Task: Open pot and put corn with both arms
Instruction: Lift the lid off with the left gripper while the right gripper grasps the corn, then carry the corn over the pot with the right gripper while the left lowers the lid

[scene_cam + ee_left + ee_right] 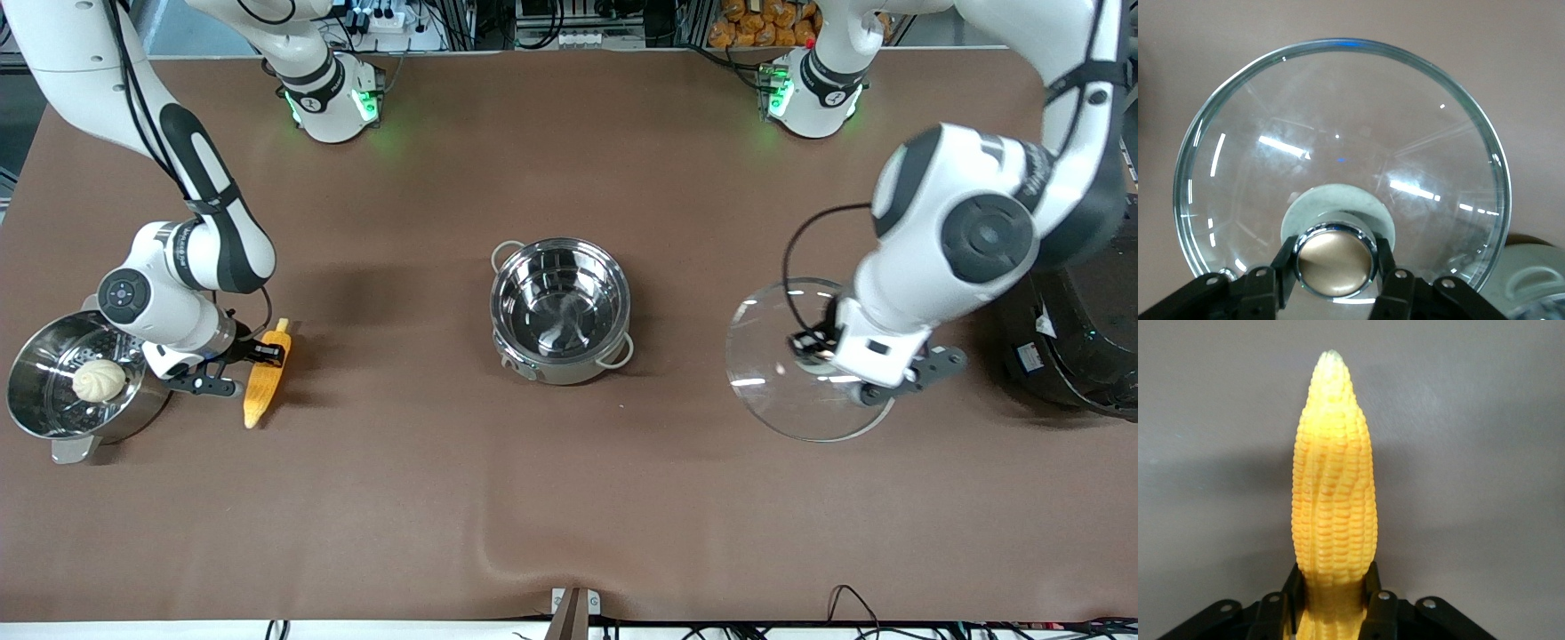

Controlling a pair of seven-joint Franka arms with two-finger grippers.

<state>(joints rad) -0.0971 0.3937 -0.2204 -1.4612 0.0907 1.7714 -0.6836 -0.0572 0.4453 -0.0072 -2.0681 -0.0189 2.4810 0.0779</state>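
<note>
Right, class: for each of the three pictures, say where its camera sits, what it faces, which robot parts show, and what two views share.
Front view: high above the table, facing both arms; shows the open pot, both bases, the right gripper and the left gripper.
Left wrist view: on the left arm's wrist, looking down at the glass lid; its fingers clamp the knob.
Right wrist view: on the right arm's wrist, looking along the corn gripped in its fingers.
Shared: lid and corn also show in front.
</note>
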